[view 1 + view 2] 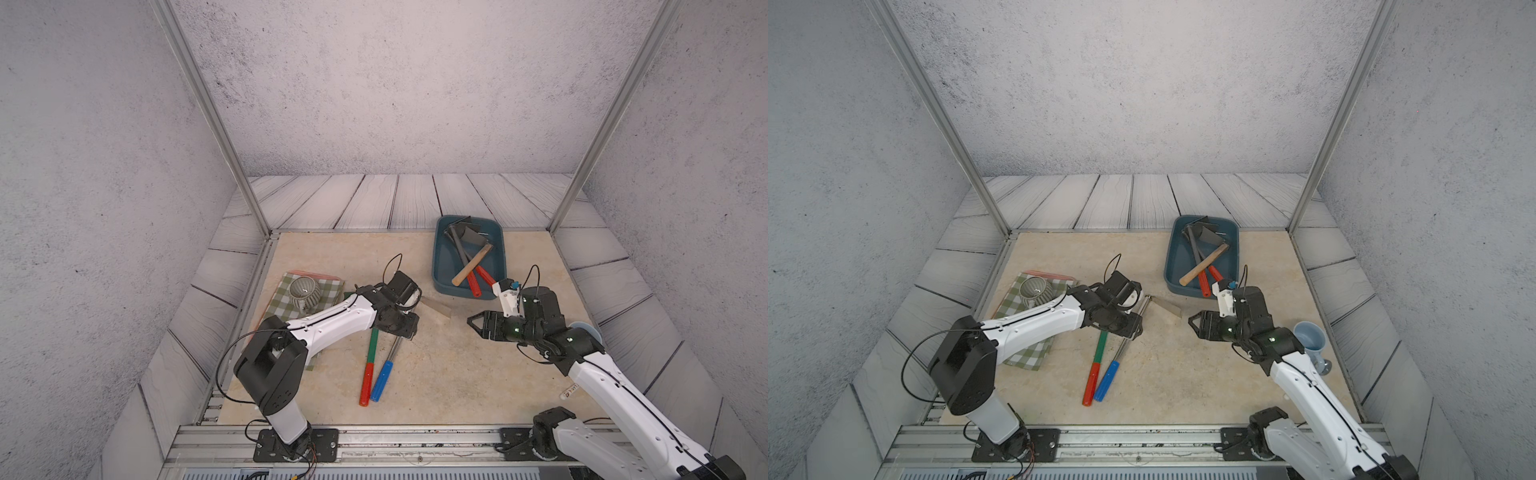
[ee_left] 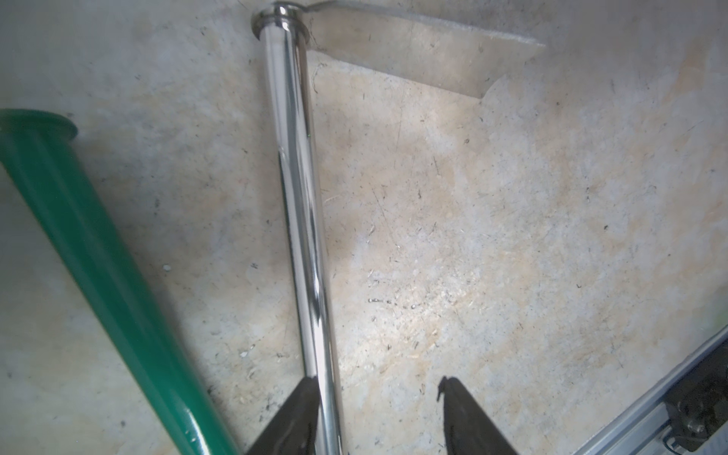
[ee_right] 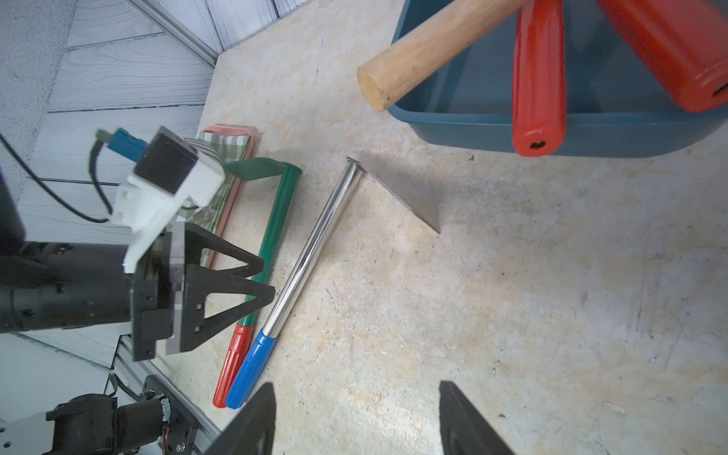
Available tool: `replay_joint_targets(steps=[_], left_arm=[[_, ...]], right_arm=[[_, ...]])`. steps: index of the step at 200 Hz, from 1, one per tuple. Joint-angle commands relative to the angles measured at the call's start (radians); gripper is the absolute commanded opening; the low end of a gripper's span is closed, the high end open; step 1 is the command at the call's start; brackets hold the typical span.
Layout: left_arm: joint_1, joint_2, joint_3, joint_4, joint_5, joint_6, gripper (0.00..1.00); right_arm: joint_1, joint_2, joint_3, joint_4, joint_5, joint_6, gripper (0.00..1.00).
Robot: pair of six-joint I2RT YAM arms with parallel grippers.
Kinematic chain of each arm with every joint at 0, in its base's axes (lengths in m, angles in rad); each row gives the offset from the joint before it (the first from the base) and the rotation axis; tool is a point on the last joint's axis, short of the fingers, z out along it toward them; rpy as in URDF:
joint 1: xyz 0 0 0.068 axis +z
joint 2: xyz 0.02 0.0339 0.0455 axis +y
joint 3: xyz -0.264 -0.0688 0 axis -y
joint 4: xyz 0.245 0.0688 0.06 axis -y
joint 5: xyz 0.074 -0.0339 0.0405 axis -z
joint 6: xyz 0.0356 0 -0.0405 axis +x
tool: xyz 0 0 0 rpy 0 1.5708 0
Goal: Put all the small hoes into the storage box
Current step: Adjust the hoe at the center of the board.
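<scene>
My left gripper (image 2: 379, 382) gapes over the small hoe (image 2: 297, 177): stiff, slick chrome, probably blade-heavy, best clamped near its head

So right now my left arm (image 1: 332, 320) is reaching out low from its base, wrist folded over so the left gripper (image 2: 378, 380) points pretty much straight down, well off to the left of the storage box (image 1: 455, 291) and nearer me than it. Its jaws are spread, not clamped on anything. My right arm (image 1: 602, 374) climbs from its base and bends inward, with the right gripper (image 1: 473, 326) roughly level just in front of the box's near end, pointing left, jaws apart and empty.
</scene>
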Motion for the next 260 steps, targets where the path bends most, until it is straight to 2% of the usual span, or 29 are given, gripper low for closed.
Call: replay_joint_targets(steps=[1,38,77,94,124,136,260], left_arm=[[-0.004,0.033,-0.027,0.002,-0.031,-0.009,0.53],[-0.003,0.052,-0.05,0.027,-0.036,-0.005,0.53],[-0.003,0.07,-0.07,0.038,-0.033,-0.008,0.53],[-0.003,0.079,-0.076,0.046,-0.031,-0.009,0.53],[-0.002,0.097,-0.078,0.049,-0.026,-0.015,0.54],[-0.003,0.103,-0.082,0.051,-0.029,-0.017,0.54],[-0.003,0.138,-0.1,0.041,-0.02,-0.046,0.38]], right_arm=[[-0.002,-0.008,-0.004,-0.006,-0.026,-0.01,0.66],[-0.001,0.006,-0.013,0.007,-0.059,0.001,0.67],[-0.003,-0.001,-0.018,0.008,-0.065,0.006,0.72],[-0.003,0.0,-0.016,0.003,-0.056,0.004,0.81],[-0.003,-0.006,-0.016,0.002,-0.041,0.012,0.89],[-0.002,-0.013,-0.015,0.001,-0.038,0.013,1.0],[-0.002,-0.041,-0.003,-0.016,-0.013,0.007,0.99]])
